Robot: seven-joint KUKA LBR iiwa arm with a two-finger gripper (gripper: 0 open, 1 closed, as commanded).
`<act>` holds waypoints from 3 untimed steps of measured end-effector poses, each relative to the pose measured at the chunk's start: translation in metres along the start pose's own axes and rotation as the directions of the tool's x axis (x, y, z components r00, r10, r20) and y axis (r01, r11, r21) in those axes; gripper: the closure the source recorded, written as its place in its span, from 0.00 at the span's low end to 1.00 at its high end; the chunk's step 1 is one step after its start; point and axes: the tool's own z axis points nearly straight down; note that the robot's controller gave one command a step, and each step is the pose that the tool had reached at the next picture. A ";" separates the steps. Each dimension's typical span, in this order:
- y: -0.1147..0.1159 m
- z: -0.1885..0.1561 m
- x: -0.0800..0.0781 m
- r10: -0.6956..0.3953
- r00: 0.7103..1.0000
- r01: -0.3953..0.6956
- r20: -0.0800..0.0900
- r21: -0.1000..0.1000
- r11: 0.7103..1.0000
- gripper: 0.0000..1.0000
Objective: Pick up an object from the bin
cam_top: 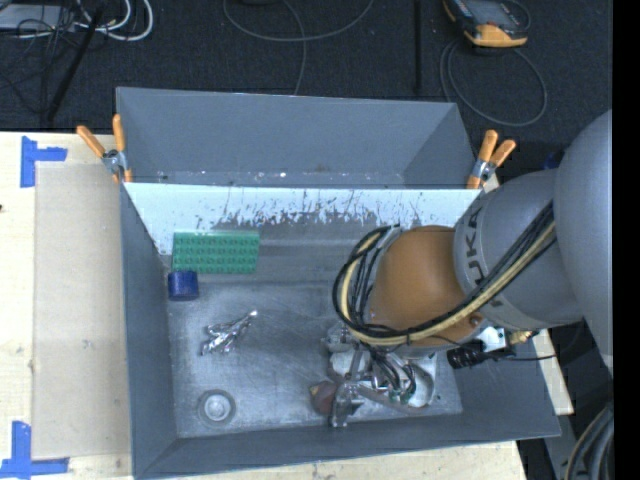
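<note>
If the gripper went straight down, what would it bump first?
Probably the small dark brown lump right beside the gripper, near the front wall of the grey metal bin; otherwise its bare floor. Depth is hard to judge from above.

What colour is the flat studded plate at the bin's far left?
The studded plate is green, clearest in the camera view.

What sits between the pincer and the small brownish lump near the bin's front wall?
Nothing visible. The pincer is right beside the small brownish lump; the silver metal piece and round grey disc lie apart, toward the view's left.
</note>
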 end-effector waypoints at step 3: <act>0.009 -0.012 -0.012 -0.115 0.993 0.115 -0.001 0.002 0.993 1.00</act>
